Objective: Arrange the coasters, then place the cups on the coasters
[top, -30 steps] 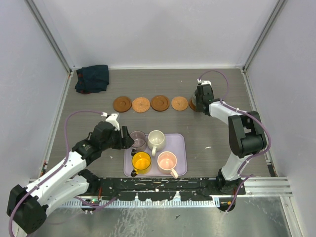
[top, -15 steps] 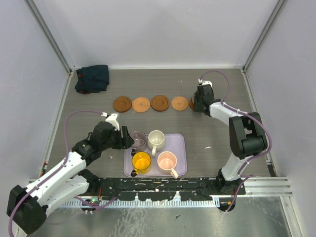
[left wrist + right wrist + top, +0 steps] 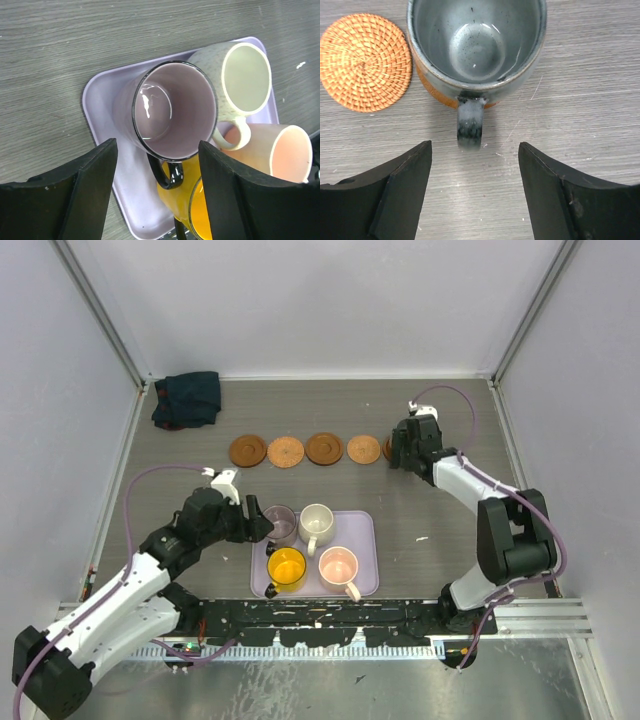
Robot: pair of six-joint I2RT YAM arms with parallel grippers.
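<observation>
My right gripper (image 3: 475, 152) stands spread, the grey-green cup (image 3: 476, 45) on its coaster (image 3: 432, 94) just ahead, handle toward me; my left gripper (image 3: 157, 145), spread too, flanks the purple cup (image 3: 172, 110).

You got bright, even, diffuse overhead light; shadows on the table (image 3: 420, 515) were soft and short, just under the arms. The top view was sharp, walls splayed outward toward the edges. Left wrist: white glare streak inside the purple cup (image 3: 172, 110), left gripper's fingers (image 3: 75, 195) dark and soft. Right wrist: small highlights in the glaze of the grey-green cup (image 3: 475, 45), woven coaster (image 3: 365, 62) crisp, right gripper's fingers (image 3: 385, 195) blurred.
</observation>
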